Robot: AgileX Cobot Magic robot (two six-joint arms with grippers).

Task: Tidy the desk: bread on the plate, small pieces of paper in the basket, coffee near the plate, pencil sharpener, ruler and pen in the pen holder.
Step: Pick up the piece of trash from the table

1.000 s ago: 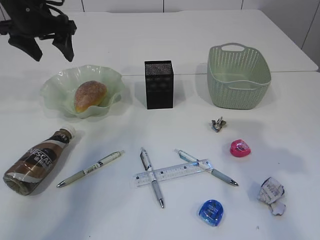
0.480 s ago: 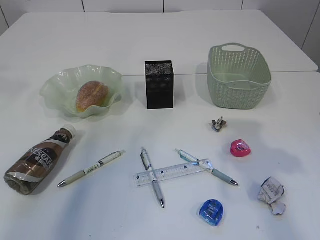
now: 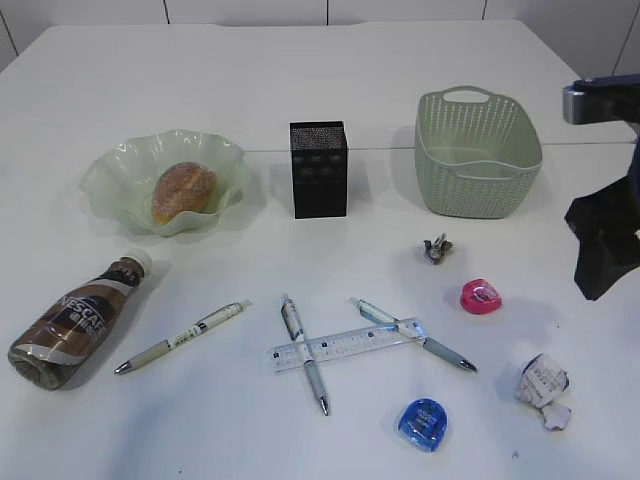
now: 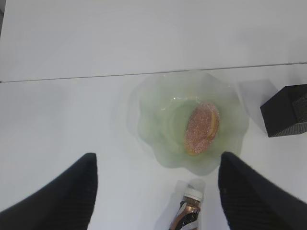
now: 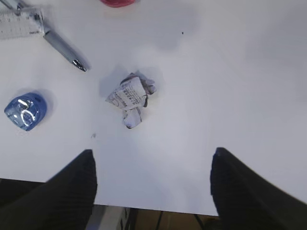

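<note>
The bread (image 3: 182, 190) lies in the ruffled green plate (image 3: 110, 175). On the desk (image 3: 240, 420) the coffee (image 3: 75, 320) lies on its side, front left of the plate. The ruler (image 3: 345, 343) rests across two pens (image 3: 303, 352) (image 3: 415, 336), and a third pen (image 3: 180, 338) lies to the left. A pink pencil sharpener (image 3: 480, 296) and a blue one (image 3: 422, 424) lie near the grey paper wad (image 3: 436, 248) and the white paper wad (image 3: 541, 383). My left gripper (image 4: 156, 191) hangs open above the coffee's cap (image 4: 190, 205). My right gripper (image 5: 151, 187) is open over the white wad (image 5: 129, 96).
The black mesh pen holder (image 3: 318, 168) stands at centre back and the green basket (image 3: 477, 150) at back right. The desk's front edge (image 5: 158, 207) lies just under my right gripper. The right arm (image 3: 605, 240) shows at the exterior view's right edge.
The left arm has gone out of the exterior view at the upper left. The right arm has come in at the right edge. No object moved.
</note>
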